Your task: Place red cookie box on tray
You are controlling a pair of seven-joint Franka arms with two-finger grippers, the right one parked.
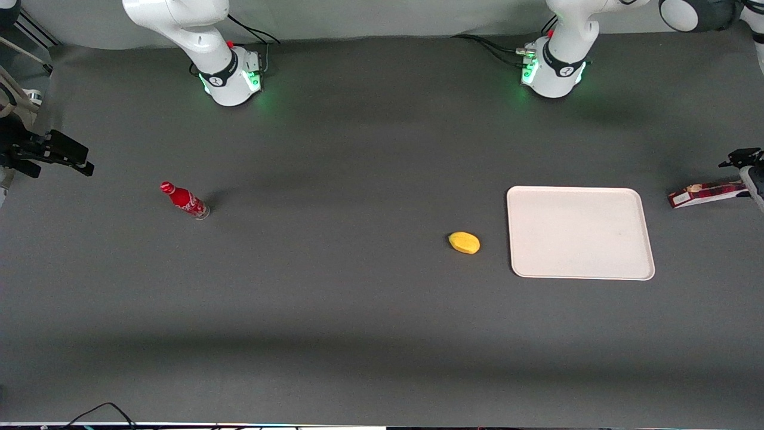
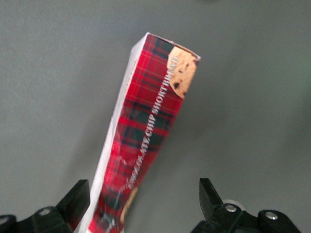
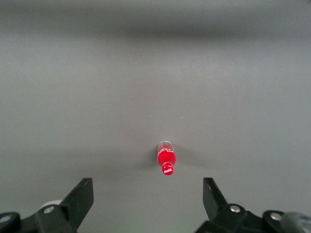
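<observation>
Dark-red tartan marks out the red cookie box (image 1: 707, 194) in the front view, far toward the working arm's end of the table (image 1: 358, 298). It lies on the table, its long axis running roughly sideways and tilted a little, the pale label end pointing toward the tray (image 1: 579, 232) and the other end meeting the hand (image 1: 749, 179) at the picture's edge. Between box and tray lies only a strip of bare table; the tray's flat cream surface carries nothing. A yellow fruit (image 1: 464, 242) sits just beside the tray toward the parked arm's end, and a small red bottle (image 1: 184, 200) lies well apart, farther that way again. Judging from this, the coming move is to lower the open hand and grip the box, before a short sideways carry toward the tray.

From the left wrist camera, the box (image 2: 148, 141) stretches lengthwise away from the hand (image 2: 141, 204), with grey table beneath it. One finger (image 2: 77, 196) overlaps the box's white side in the picture without touching it; the other finger (image 2: 210, 194) stands clear of it, with a gap showing. So the fingers are spread wider than the box and are not clamped on it here.

From the right wrist camera, only the bottle (image 3: 166, 159) shows, standing upright on the table.
</observation>
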